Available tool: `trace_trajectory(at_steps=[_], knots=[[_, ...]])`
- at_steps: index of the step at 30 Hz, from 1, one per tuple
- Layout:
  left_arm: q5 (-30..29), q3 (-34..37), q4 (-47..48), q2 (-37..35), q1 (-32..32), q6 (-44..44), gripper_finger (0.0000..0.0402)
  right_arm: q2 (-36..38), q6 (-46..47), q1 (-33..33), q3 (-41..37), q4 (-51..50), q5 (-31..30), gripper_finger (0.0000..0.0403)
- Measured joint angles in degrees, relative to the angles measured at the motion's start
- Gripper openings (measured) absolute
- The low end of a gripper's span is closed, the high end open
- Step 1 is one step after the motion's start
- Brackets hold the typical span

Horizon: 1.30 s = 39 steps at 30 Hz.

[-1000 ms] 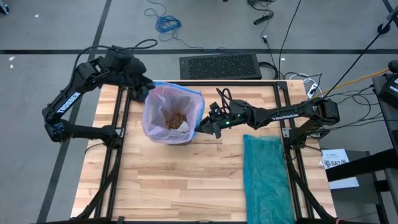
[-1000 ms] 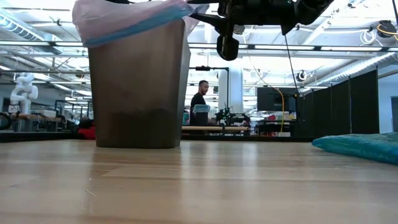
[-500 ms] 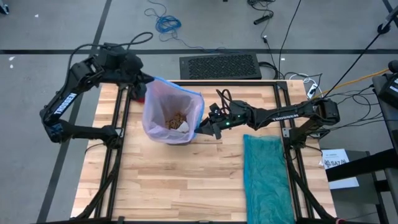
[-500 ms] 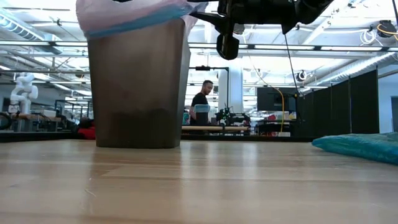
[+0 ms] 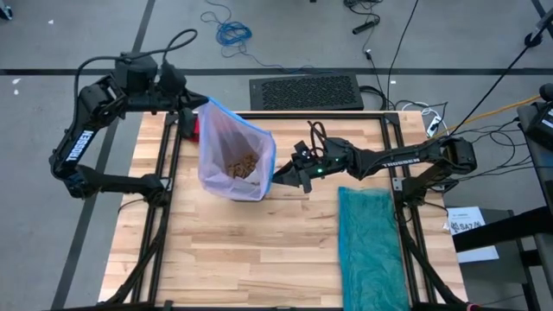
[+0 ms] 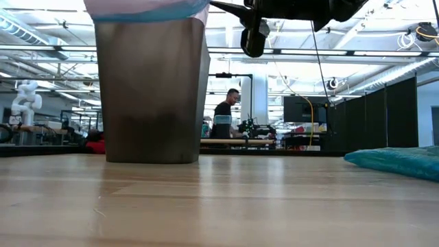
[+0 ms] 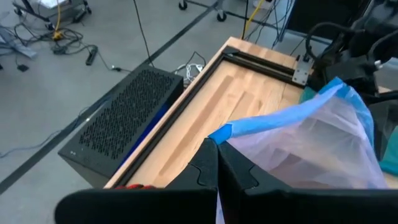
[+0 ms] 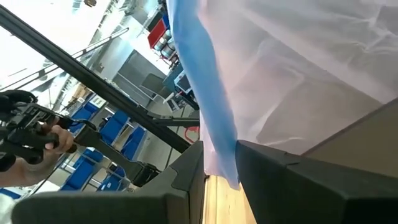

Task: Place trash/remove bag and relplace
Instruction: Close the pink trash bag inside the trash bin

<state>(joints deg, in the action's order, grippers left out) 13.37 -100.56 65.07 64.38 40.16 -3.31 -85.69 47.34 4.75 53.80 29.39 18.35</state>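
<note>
Even, bright overhead light fills the high view, leaving only soft shadows on the pale wooden counter (image 5: 259, 250). In the low view, white ceiling light strips (image 6: 384, 62) glare and the counter's near edge is blurred. The see-through lilac-pink plastic bag (image 8: 298, 68) glows backlit in the right wrist view, with the room behind it overexposed.

I see the bin (image 6: 152, 89) standing on the table (image 5: 259, 250), near its back edge and toward the left side. The bag (image 5: 233, 151) sits in the bin, and the trash (image 5: 242, 162) lies inside the bag. A second bag (image 5: 373, 246) lies flat by the table's right edge. A glove (image 5: 187, 126) lies near the back left corner, just behind the bin.
</note>
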Motion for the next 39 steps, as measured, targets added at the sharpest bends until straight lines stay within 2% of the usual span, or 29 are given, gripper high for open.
trace_trajectory(at_steps=[6,10,13,21,27,30,32,36,39], knots=[[-0.1,-2.1,-0.1,0.0,0.0,0.0,0.0000,0.2,0.0,0.0,0.0,1.5,0.8,0.0086],[-0.1,-2.4,0.1,0.0,0.0,0.0,0.0000,0.9,1.6,1.2,0.0,5.3,7.8,0.0086],[-0.1,-2.4,0.9,0.0,0.0,0.0,0.0000,3.0,2.9,3.1,0.0,4.6,9.0,0.0086],[1.3,-2.4,1.7,-0.1,-0.1,0.0,0.0000,6.8,-5.8,14.1,0.0,4.1,6.4,0.0086],[3.1,-2.4,1.5,-0.1,-0.1,0.0,0.0000,1.9,-7.9,23.2,3.8,1.6,5.2,0.0086],[3.3,-2.4,1.4,-0.1,-0.1,0.0,0.0000,-2.4,-12.6,24.6,9.9,-2.9,7.0,0.0086],[3.3,-2.4,1.4,-0.1,-0.1,0.0,0.0000,-5.8,-17.1,25.0,14.6,-9.3,6.9,0.0086],[3.3,-2.4,1.4,0.0,-0.1,0.0,0.0000,-13.3,-24.9,25.6,23.1,-23.7,3.6,0.0086],[3.3,-2.4,1.4,0.0,-0.1,0.0,0.0000,-17.7,-27.3,26.0,28.4,-32.2,3.0,0.0085]])
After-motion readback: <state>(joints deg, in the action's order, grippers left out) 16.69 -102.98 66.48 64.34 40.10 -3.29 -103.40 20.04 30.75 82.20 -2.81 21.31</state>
